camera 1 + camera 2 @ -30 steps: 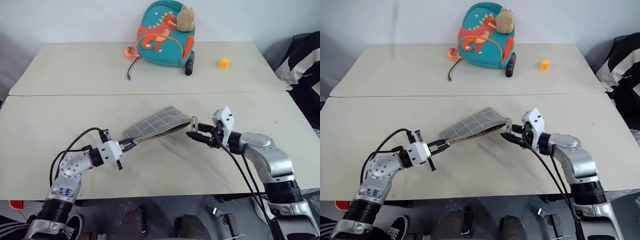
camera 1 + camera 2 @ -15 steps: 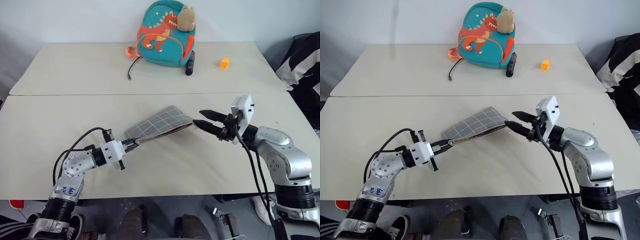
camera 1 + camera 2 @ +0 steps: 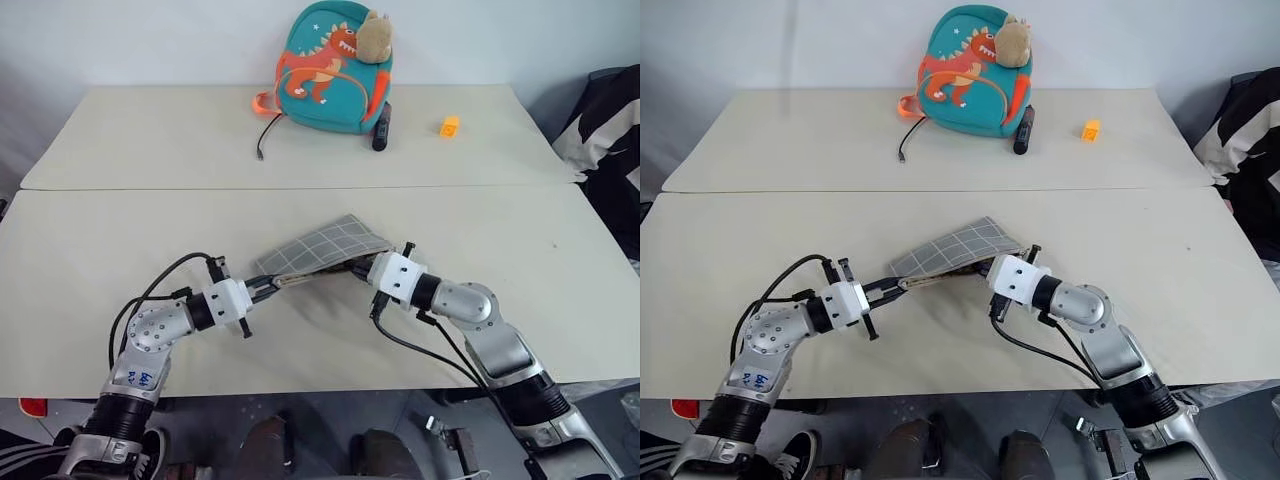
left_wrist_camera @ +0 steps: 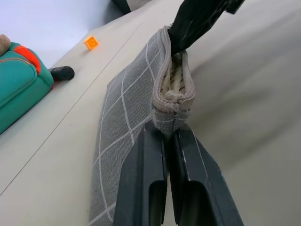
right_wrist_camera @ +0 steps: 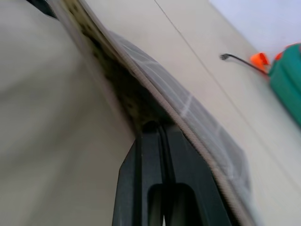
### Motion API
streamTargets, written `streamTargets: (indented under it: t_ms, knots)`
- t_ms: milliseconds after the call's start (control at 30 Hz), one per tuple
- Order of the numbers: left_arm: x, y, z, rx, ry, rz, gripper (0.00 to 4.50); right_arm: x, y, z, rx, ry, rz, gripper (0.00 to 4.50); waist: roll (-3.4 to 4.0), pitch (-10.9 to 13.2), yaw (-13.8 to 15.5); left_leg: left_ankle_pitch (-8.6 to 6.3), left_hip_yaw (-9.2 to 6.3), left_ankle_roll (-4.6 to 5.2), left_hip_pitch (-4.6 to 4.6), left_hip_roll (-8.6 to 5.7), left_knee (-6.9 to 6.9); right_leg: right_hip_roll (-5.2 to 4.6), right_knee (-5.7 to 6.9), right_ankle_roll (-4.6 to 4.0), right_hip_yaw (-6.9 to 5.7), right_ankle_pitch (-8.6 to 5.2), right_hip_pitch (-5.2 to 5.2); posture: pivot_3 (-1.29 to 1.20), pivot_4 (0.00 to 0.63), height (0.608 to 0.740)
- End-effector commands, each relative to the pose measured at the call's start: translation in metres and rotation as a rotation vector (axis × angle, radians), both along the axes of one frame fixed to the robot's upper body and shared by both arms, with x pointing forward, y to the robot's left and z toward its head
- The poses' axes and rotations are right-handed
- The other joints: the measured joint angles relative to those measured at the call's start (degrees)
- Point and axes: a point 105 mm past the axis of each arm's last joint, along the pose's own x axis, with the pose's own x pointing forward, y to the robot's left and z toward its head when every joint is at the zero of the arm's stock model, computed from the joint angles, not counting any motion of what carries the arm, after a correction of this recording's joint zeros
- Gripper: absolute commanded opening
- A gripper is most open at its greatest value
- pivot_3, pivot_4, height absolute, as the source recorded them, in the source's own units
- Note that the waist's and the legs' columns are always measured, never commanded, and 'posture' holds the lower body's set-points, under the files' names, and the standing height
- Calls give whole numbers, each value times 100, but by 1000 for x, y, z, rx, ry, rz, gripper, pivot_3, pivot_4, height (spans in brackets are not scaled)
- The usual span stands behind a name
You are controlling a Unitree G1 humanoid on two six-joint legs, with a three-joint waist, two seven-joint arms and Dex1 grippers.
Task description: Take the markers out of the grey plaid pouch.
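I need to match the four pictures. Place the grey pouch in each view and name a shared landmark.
Left eye view: pouch mid-table, lifted between the left gripper and right gripper.
Right eye view: pouch again mid-table between the grippers.
Left wrist view: pouch runs away from the fingers, its near end clamped.
Right wrist view: pouch slants above the fingers.
Shared landmark: teal backpack.

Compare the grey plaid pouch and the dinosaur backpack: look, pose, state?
The grey plaid pouch is flat grey fabric with a white grid; the backpack is bulky teal with an orange dinosaur. The pouch is held tilted between the left gripper and right gripper; the backpack sits untouched at the table's far side.
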Motion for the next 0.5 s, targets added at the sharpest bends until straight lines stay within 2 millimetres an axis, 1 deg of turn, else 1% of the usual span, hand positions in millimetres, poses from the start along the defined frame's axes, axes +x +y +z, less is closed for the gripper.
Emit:
streamTargets:
  t_ms: [33,67,200,300,367,500]
  knots:
    - [-6,-9,9,16,-52,-50,0,7,0,16,17,-103,-25,31,0,0,-3,0,1,0,0,0,0,0,0,0,0,0,0,0,150,740]
    - [-7,-11,8,37,-56,-64,0,7,3,18,-3,-134,-17,31,0,0,-5,0,0,0,0,0,0,0,2,0,0,0,0,0,150,740]
    - [-7,-24,12,35,-64,-98,0,7,19,17,-87,-294,-26,31,0,0,-6,0,0,-1,1,0,0,0,6,0,2,0,-1,0,150,740]
    - [-8,-34,17,19,-70,-122,0,9,28,4,-233,-401,-15,31,0,0,1,1,0,-2,0,-1,1,0,10,0,2,0,-2,0,150,740]
    - [-8,-37,22,8,-79,-127,0,16,28,-8,-314,-431,-27,31,0,0,-9,1,2,-2,1,-1,3,1,10,0,4,0,-1,0,150,740]
    - [-7,-32,23,15,-77,-110,0,27,17,-4,-327,-473,-92,31,0,0,-16,4,1,-6,2,-1,4,3,18,-1,4,0,-4,0,150,740]
